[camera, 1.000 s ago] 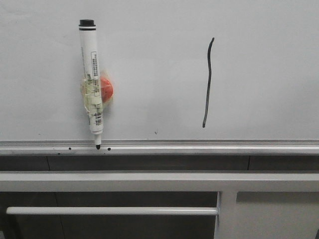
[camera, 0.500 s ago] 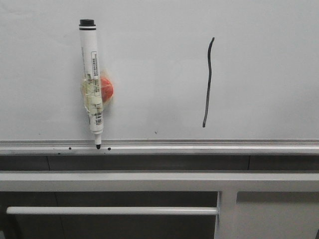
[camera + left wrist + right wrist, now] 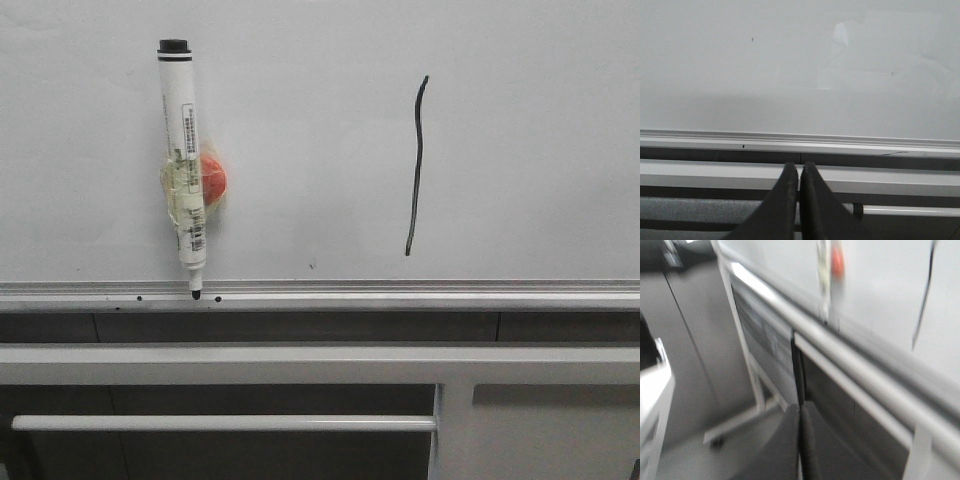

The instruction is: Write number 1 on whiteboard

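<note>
Stroke done, pen parked, both arms backing clear of the board.

The 1 [image 3: 417,165] is standing near-upright on the whiteboard [image 3: 520,120], well right of the pen [image 3: 184,165], which is hanging nib-down on a red magnet [image 3: 212,178] above the rail [image 3: 400,292]. Left gripper [image 3: 799,172] and right gripper [image 3: 799,415] are both showing fingers pressed together, empty, below the rail; the blurred right wrist view is taking in both pen and stroke. Against the earlier frames, nothing on the board is shifting.
</note>
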{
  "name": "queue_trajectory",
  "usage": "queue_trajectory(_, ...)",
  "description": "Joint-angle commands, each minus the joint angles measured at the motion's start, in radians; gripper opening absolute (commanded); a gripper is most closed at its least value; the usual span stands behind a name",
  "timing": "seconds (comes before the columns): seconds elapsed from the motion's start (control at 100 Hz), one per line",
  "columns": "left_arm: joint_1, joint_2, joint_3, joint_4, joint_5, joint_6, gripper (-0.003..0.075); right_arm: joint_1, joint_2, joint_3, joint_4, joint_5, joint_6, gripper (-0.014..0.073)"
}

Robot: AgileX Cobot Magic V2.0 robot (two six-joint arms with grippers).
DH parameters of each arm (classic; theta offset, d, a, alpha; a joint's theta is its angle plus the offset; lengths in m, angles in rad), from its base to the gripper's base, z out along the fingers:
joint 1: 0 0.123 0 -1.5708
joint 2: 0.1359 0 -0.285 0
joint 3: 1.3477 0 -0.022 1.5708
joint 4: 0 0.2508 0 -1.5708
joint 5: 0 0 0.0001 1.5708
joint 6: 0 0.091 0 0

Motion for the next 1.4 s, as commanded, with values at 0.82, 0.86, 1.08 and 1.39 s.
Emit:
queue_trajectory(0.82, -0.007, -0.023, 0.007, -0.010, -0.064, -0.009, -0.0020, -0.933, -0.286, 0.106, 0.114, -0.007, -0.173, -0.0064)
queue_trajectory(0.86, -0.007, -0.023, 0.007, -0.010, -0.064, -0.009, -0.0020, -0.957, -0.303, 0.106, 0.109, 0.009, -0.173, -0.0064)
queue_trajectory(1.08, -0.007, -0.023, 0.007, -0.010, -0.064, -0.009, -0.0020, -1.003, -0.336, 0.108, 0.099, 0.126, -0.173, -0.0064)
queue_trajectory(1.39, -0.007, -0.023, 0.007, -0.010, -0.064, -0.009, -0.0020, -1.003, -0.336, 0.108, 0.099, 0.331, -0.173, -0.0064)
